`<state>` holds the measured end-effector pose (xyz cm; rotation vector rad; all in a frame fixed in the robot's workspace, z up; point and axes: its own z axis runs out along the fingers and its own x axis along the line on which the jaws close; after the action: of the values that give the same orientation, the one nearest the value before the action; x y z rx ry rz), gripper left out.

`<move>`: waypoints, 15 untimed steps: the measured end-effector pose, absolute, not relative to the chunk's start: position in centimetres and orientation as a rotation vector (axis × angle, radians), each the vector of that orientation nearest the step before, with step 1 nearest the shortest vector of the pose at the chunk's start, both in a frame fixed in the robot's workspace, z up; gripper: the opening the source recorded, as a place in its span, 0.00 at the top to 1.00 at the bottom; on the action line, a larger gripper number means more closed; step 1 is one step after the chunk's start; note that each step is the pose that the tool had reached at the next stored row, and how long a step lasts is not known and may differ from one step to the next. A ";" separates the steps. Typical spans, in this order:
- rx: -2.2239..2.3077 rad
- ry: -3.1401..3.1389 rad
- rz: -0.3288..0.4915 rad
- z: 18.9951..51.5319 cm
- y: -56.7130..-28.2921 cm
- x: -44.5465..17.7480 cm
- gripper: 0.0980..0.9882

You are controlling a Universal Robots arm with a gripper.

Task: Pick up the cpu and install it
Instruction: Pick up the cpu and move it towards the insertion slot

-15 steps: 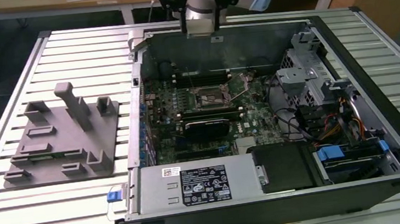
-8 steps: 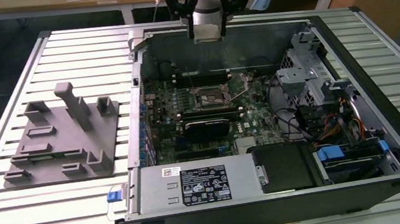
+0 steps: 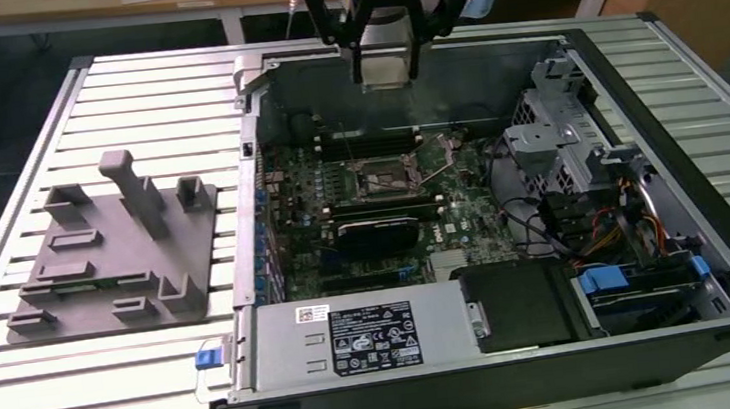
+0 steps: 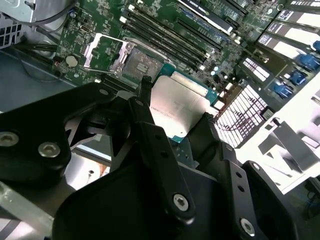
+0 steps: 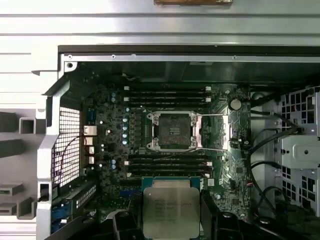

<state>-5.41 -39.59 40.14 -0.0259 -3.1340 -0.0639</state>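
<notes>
The cpu (image 5: 171,206) is a flat square chip with a silver-grey top, and it is clamped between my two black fingers (image 5: 212,222). In the exterior view my gripper (image 3: 387,74) hangs over the far wall of the open computer case (image 3: 324,63), shut on the cpu (image 3: 383,66). The second wrist view shows the cpu (image 4: 177,105) in my gripper (image 4: 177,109), well above the green motherboard (image 4: 210,20). The black socket (image 5: 173,131) lies with its metal frame open and its lever swung aside. It also shows in the exterior view as socket (image 3: 386,175), below and nearer than the gripper.
A grey plastic fixture block (image 3: 115,249) lies on the slatted table (image 3: 36,407), at the exterior view's left of the case. Inside the case are memory slots (image 5: 167,92), a drive cage (image 3: 560,140), loose cables (image 3: 547,217) and a power supply (image 3: 351,341).
</notes>
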 end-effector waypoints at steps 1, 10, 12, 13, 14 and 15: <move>-0.026 -3.134 -0.064 40.0 -39.6 -5.3 0.50; -0.026 -3.133 -0.064 38.3 -39.6 -4.9 0.50; -0.026 -3.132 -0.064 38.0 -39.6 -4.8 0.50; -0.026 -3.132 -0.064 37.8 -39.6 -4.8 0.50; -0.026 -3.132 -0.064 37.6 -39.6 -4.7 0.50; -0.026 -3.132 -0.064 37.5 -39.5 -4.7 0.50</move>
<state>-4.67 -39.55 37.47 -0.0263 -3.1317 -0.0639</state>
